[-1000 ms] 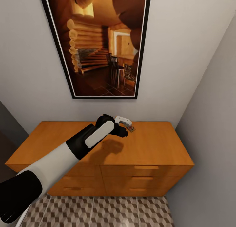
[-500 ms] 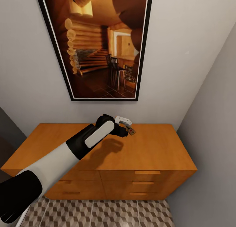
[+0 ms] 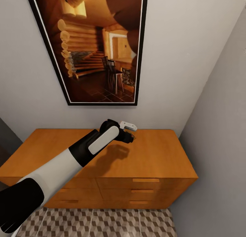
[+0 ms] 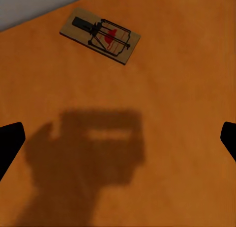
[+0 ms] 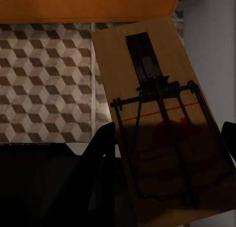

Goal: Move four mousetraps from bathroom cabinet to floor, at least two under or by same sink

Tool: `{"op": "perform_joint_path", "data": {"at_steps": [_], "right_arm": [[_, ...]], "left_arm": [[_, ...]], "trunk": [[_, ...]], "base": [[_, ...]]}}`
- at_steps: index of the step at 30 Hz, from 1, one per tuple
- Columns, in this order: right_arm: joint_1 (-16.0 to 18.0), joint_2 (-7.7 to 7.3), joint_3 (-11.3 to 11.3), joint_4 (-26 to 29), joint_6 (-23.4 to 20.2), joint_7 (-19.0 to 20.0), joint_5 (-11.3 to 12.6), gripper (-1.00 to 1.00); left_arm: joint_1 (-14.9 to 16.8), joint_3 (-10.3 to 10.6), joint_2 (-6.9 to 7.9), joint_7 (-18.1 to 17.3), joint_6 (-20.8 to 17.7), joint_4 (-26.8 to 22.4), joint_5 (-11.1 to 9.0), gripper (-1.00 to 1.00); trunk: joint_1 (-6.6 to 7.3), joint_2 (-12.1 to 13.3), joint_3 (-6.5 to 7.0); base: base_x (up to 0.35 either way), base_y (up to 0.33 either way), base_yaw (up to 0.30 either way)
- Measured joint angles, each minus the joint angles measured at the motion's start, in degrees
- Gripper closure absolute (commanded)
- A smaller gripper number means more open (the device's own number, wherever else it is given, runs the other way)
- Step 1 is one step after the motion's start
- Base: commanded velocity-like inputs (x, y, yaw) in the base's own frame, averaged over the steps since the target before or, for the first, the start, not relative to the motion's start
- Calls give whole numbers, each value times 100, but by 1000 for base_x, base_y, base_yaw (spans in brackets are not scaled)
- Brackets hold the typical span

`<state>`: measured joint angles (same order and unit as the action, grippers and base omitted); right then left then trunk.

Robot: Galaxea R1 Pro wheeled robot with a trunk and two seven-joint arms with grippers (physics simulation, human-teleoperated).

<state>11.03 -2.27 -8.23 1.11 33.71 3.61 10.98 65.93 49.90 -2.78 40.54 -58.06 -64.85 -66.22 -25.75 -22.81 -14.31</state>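
The left arm's jaws (image 4: 118, 133) hung spread wide and empty over the cabinet (image 3: 157, 155) worktop. A mousetrap (image 4: 100, 35) lay flat ahead at eleven o'clock, its long axis skewed across the approach. The right jaws gripped another mousetrap (image 5: 162, 124).

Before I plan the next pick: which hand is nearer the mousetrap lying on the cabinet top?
Left. The left hand hovers open just above the cabinet, close to that mousetrap. The right hand grips another mousetrap over the bathroom floor.
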Motion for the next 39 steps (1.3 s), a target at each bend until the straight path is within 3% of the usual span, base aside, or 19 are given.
{"op": "perform_joint_path", "data": {"at_steps": [28,34,39], "right_arm": [[0,28,-7,0,0,6,-5,100],[-1,225,-19,2,-9,-2,-18,100],[-1,653,-41,4,-240,-61,-67,100]], "left_arm": [[-6,-1,5,0,1,2,-1,-100],[-3,-1,5,0,0,36,0,-100],[-5,0,5,-1,0,69,0,-100]], "trunk": [[0,0,0],[0,0,0],[0,0,0]], "base": [[0,-60,0],[0,0,0],[0,0,0]]}}
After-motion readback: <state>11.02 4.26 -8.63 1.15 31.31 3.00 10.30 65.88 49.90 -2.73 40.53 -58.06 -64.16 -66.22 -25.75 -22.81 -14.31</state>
